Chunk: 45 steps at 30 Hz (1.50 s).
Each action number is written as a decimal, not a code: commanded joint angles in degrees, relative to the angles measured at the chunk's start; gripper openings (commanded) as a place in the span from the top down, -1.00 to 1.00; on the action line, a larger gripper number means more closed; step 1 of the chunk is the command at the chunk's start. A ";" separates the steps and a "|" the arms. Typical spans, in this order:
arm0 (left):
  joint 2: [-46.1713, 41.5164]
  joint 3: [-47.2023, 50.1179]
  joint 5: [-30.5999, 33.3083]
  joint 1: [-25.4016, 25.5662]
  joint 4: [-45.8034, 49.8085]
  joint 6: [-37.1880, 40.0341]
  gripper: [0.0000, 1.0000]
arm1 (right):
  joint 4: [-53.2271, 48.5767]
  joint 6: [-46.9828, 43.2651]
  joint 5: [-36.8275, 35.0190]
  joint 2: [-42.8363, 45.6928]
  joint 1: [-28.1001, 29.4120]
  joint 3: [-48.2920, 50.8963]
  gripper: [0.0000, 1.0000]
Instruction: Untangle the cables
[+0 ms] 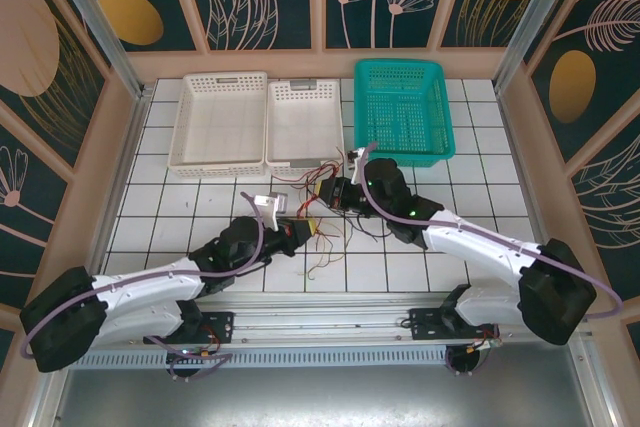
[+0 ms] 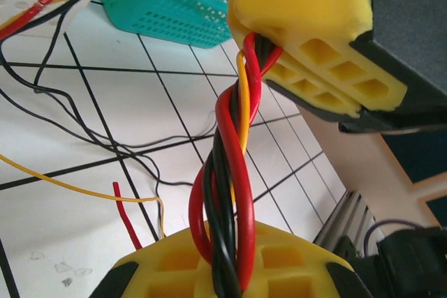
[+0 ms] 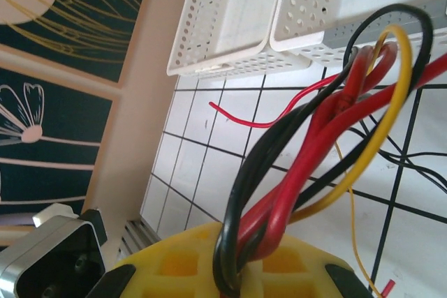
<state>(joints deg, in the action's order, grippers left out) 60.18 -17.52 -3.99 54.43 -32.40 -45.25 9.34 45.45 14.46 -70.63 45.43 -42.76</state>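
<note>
Along the back of the counter (image 1: 200,209) three baskets are sitting in a row. At the left a wide white plastic basket (image 1: 220,122) is showing its slotted walls. Just beside it a narrower white basket (image 1: 303,119) is showing sides punched with round holes. Further right a teal mesh basket (image 1: 402,107) is standing a little apart. Each one is showing me its bare floor.

The cables (image 1: 325,237) are lying outside them, on the white gridded tiles just in front of the narrower white basket. They are spreading in a loose scribble of thin red, black and yellow strands between the two arms.

The left fingers (image 2: 167,263), blocky yellow pads with square hollows, are clamping together on a tight, rope-like twist of glossy red, black and yellow strands. The right fingers (image 3: 293,270), the same moulded yellow, are pinching shut on a bunch of red, black and yellow strands that is arching up into a loop. Thinner stray ends are trailing across the tiles.
</note>
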 commanded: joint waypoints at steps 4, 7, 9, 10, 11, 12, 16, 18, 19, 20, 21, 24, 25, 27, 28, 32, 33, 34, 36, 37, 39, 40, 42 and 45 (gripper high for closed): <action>0.47 -3.91 -9.00 0.13 11.62 9.42 1.00 | -12.42 -11.68 0.24 -0.37 -6.73 -8.47 1.00; 3.37 -6.28 -12.96 0.14 13.24 11.85 1.00 | -16.25 -14.09 0.99 -0.34 -7.64 -10.85 1.00; 5.13 -6.98 -14.46 0.08 13.30 12.77 1.00 | -15.92 -14.81 1.96 0.80 -7.86 -11.11 1.00; 6.16 -7.45 -14.85 0.14 13.30 13.15 1.00 | -15.56 -15.07 2.94 1.29 -7.95 -11.14 1.00; 7.04 -7.57 -15.16 0.15 13.12 13.34 1.00 | -15.06 -15.13 4.00 1.76 -7.90 -11.09 1.00; 7.78 -7.80 -15.34 0.07 12.81 13.52 1.00 | -14.35 -15.06 5.30 2.18 -7.90 -10.79 1.00; 7.97 -8.18 -13.72 0.14 11.88 13.77 1.00 | -13.04 -14.61 9.02 3.16 -7.94 -8.91 0.87; 7.13 -8.53 -11.96 0.09 12.54 14.36 1.00 | -13.04 -14.36 9.32 4.13 -7.81 -7.71 0.71; 6.60 -8.66 -10.87 0.06 12.93 14.51 1.00 | -12.92 -14.17 9.32 5.01 -7.81 -7.01 0.61; 6.25 -8.81 -10.21 0.13 13.03 14.62 1.00 | -12.80 -14.08 9.57 5.87 -7.81 -6.30 0.54; 5.87 -8.85 -9.71 0.01 12.99 14.67 1.00 | -12.76 -13.99 9.70 6.81 -7.81 -5.58 0.43; 4.96 -9.01 -7.51 0.11 12.49 14.21 1.00 | -12.60 -13.33 10.45 9.80 -7.81 -3.02 0.14; 4.81 -9.00 -6.39 0.10 12.19 14.02 1.00 | -12.62 -13.08 10.63 11.10 -7.76 -1.93 0.02; 4.42 -8.82 -4.44 0.14 11.55 13.64 1.00 | -12.59 -12.47 11.31 13.91 -7.64 0.23 -0.18; 4.25 -8.69 -3.70 0.08 11.11 13.30 1.00 | -12.65 -12.33 11.56 15.49 -7.56 1.39 -0.27; 4.12 -8.82 -2.36 0.06 8.99 12.25 1.00 | -11.53 -9.69 11.88 21.74 -6.70 6.63 -0.46; 4.30 -9.17 -2.17 0.07 8.58 12.09 1.00 | -10.76 -8.72 11.76 22.78 -6.27 8.05 -0.49; 4.56 -9.39 -2.00 0.09 8.31 12.02 1.00 | -9.85 -8.01 11.52 23.65 -5.63 9.23 -0.53; 5.49 -10.44 -1.72 0.07 8.06 11.97 1.00 | -8.23 -7.11 10.52 25.10 -4.54 11.35 -0.59; 5.83 -10.81 -1.72 0.06 7.77 11.95 1.00 | -7.47 -6.47 9.60 25.78 -4.23 12.19 -0.61; 6.67 -11.52 -1.55 0.07 6.83 11.29 1.00 | -4.22 -4.48 9.76 26.50 -3.95 14.33 -0.65; 7.09 -11.85 -1.68 0.06 6.32 11.12 1.00 | -3.01 -3.63 10.10 26.30 -3.83 14.94 -0.65; 7.97 -12.79 -2.55 0.06 5.76 10.78 1.00 | -0.11 -1.94 9.92 25.20 -3.23 16.23 -0.66; 9.18 -13.92 -3.96 0.12 4.85 10.35 1.00 | 4.73 0.42 8.52 23.00 -2.27 17.50 -0.66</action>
<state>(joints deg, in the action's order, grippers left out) 68.53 -28.99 -6.87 54.17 -23.46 -34.00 5.63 42.24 24.40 -46.37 42.17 -26.44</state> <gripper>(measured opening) 0.071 0.831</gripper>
